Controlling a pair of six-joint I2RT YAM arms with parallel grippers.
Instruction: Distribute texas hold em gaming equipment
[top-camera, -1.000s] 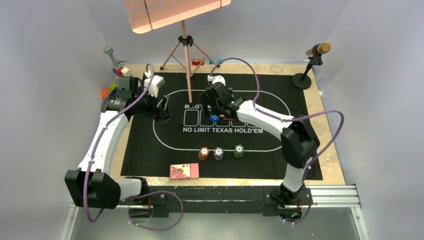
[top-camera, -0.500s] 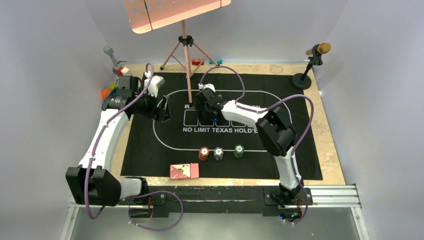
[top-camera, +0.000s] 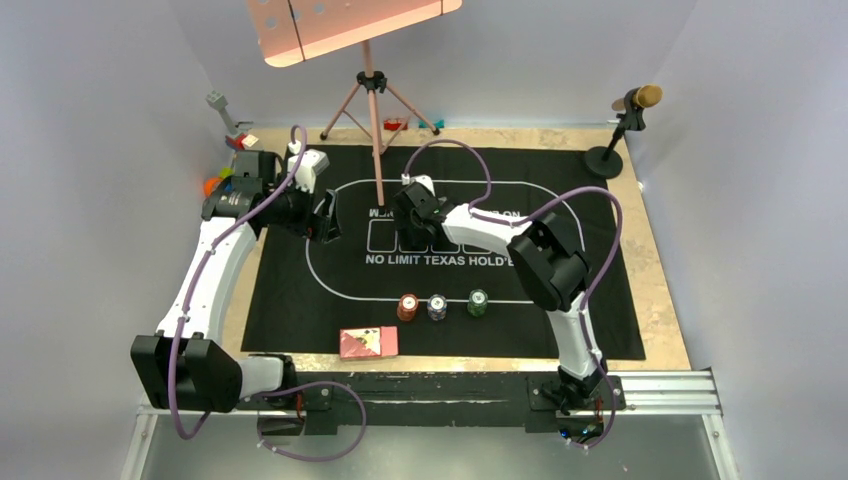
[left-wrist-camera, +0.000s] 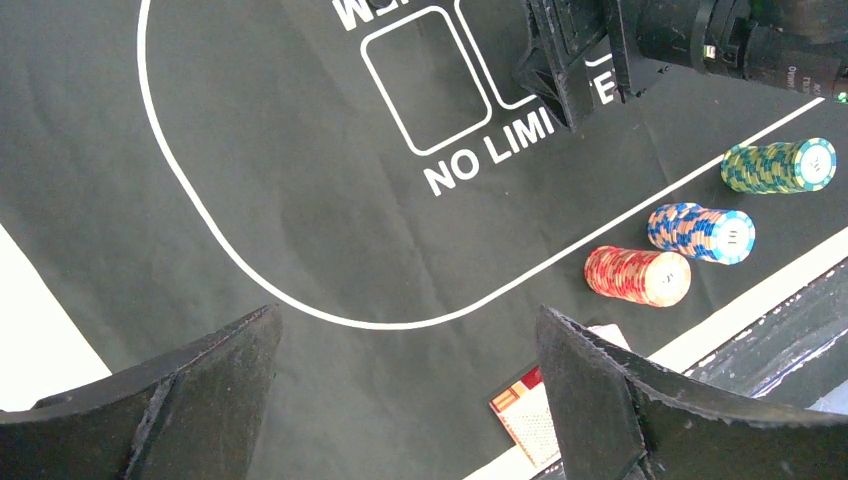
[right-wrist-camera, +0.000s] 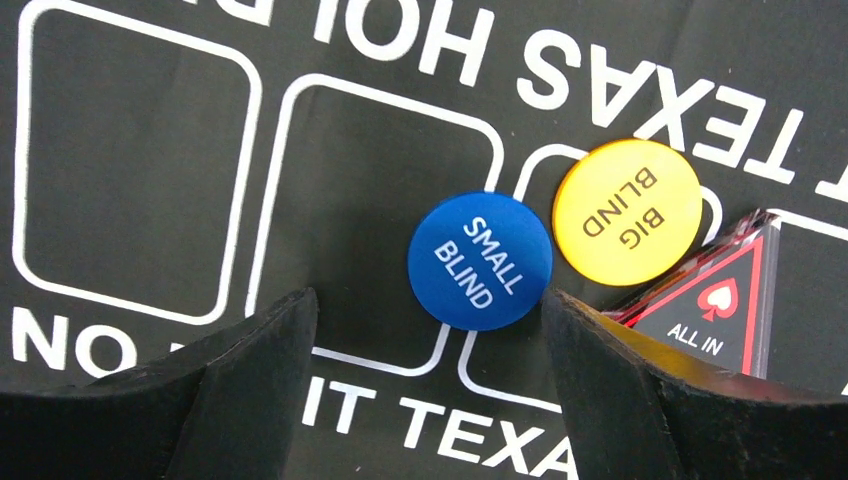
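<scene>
A blue SMALL BLIND disc (right-wrist-camera: 480, 260) lies flat on the mat, with a yellow BIG BLIND disc (right-wrist-camera: 628, 211) touching it and a triangular ALL IN marker (right-wrist-camera: 715, 310) beside them. My right gripper (right-wrist-camera: 428, 310) is open low over the mat, and the blue disc sits just ahead of its fingertips, close to the right finger. Red (top-camera: 407, 307), grey-blue (top-camera: 437, 307) and green (top-camera: 477, 302) chip stacks stand near the front, with the card box (top-camera: 368, 342) beside them. My left gripper (left-wrist-camera: 408, 315) hangs open and empty over the mat's left side.
The black felt mat (top-camera: 290, 300) covers most of the table. A music stand's tripod (top-camera: 375, 120) stands at the back centre, a microphone (top-camera: 625, 115) at the back right and toy blocks (top-camera: 235, 150) at the back left.
The right arm lowered its gripper towards the blind discs with the jaws slightly narrower. The left arm has stayed put.
</scene>
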